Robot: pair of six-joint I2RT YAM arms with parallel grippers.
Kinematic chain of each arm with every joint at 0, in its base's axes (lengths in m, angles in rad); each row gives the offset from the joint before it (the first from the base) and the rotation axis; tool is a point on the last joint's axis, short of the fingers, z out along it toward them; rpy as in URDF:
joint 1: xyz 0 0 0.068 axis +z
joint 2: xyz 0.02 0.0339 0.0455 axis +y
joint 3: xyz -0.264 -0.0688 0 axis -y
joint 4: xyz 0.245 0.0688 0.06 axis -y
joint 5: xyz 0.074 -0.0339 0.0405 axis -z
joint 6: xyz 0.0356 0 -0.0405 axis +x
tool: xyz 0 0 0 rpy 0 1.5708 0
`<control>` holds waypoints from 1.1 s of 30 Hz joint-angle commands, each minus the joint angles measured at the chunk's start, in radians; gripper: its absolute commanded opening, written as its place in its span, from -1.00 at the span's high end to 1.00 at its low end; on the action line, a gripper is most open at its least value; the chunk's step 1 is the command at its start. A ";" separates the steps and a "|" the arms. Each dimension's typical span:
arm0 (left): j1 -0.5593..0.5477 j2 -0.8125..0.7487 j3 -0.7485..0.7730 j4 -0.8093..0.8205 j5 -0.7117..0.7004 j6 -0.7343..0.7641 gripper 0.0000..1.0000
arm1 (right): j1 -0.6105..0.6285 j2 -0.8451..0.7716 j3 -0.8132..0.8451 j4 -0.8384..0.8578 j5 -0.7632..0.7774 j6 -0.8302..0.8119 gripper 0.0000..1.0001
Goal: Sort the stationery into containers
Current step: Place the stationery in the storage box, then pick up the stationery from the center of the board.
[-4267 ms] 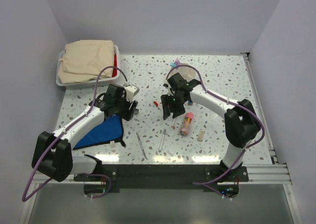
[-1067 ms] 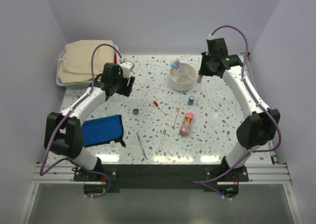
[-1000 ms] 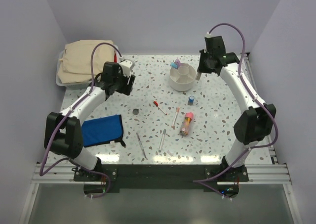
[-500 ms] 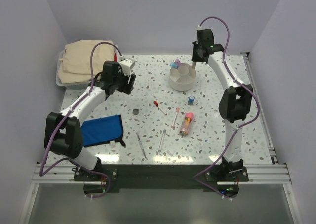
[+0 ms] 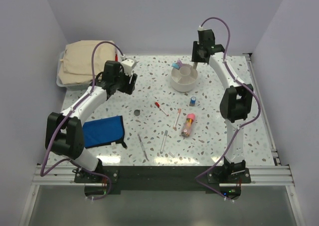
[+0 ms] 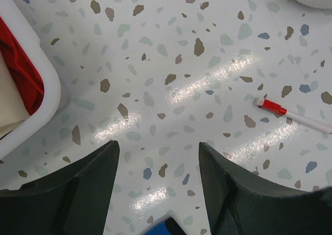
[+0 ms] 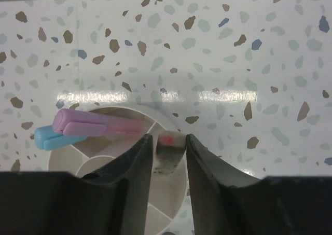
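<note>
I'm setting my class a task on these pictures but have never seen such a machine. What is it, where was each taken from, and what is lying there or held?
Two robot arms stand at the near edge of a table, each ending in a two-fingered claw. The wide picture looks down from above; the other two come from wrist cameras. Loose on the table lie a red-tipped pen, a pink-red tube, a blue-capped stick, silver pens and a blue pouch. A white bin holds a beige cloth. The left claw is open and empty. The right claw hangs over a round white cup holding a pink marker, a small pale block between its fingers; whether gripped, I cannot tell.
</note>
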 commanded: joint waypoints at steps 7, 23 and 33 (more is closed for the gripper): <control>0.007 -0.007 0.024 0.052 0.010 -0.002 -0.35 | -0.002 -0.134 -0.082 0.007 -0.016 -0.008 -0.03; 0.004 -0.011 -0.025 0.081 0.067 -0.014 -0.36 | -0.001 -0.538 -0.682 -0.028 -0.287 -0.116 -0.17; -0.033 -0.022 -0.048 0.077 0.102 0.023 -0.38 | 0.003 -0.521 -0.736 0.011 -0.335 -0.417 -0.17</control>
